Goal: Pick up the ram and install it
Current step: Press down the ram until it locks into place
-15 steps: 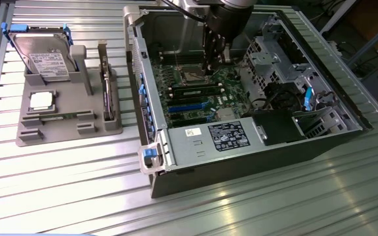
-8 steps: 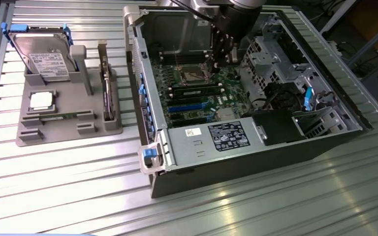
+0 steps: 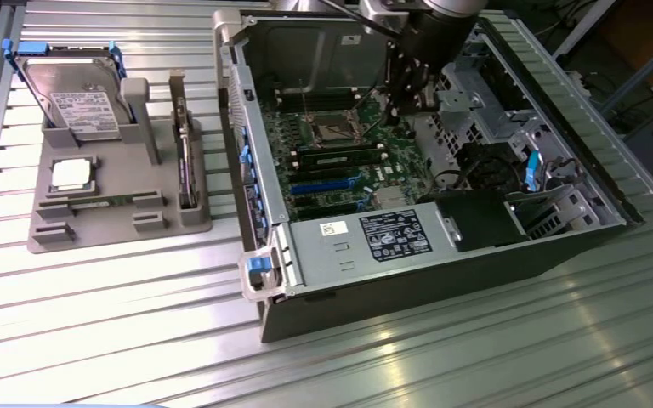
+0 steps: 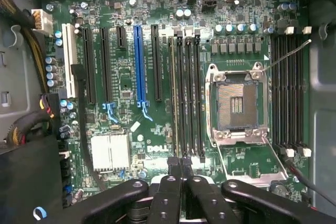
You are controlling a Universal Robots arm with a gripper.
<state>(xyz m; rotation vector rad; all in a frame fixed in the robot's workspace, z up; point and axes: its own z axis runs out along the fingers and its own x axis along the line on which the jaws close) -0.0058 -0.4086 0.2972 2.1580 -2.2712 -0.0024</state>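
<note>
On the exterior view's left, a grey parts holder (image 3: 111, 229) sits on the ribbed metal table (image 3: 440, 357). It carries a silver hard drive (image 3: 71, 93) in a blue-edged bracket at upper left and a square processor chip (image 3: 71, 172) below it. A thin dark strip (image 3: 187, 170) stands on edge along the holder's right side; whether that is a board or a bare slot cannot be told.

At the centre of the frame lies the opened computer case (image 3: 417, 272), with its motherboard exposed and the processor socket (image 3: 332, 130) empty. Just below the socket the ram (image 3: 340, 159) appears to stand in the memory slots, a green stick with black chips. Its long axis runs roughly left to right across the frame.

In the upper right of the centre, the gripper (image 3: 408, 89) reaches down into the case. It sits above and to the right of the ram, near but apart from it.

In the wrist view the gripper (image 4: 181, 163) is clenched. Its black fingertips (image 4: 173, 162) are pressed together with nothing visible between them. They sit at one end of the slot bank beside the open socket (image 4: 236, 103).

The ram (image 4: 172, 98) is seen there edge-on as a thin pale line in the slot farthest from the socket. It runs straight away from the fingertips, so its long axis lines up with the closed claw and not across it. Judged from this, the stick is already in its slot and the claw grasps nothing.
</note>
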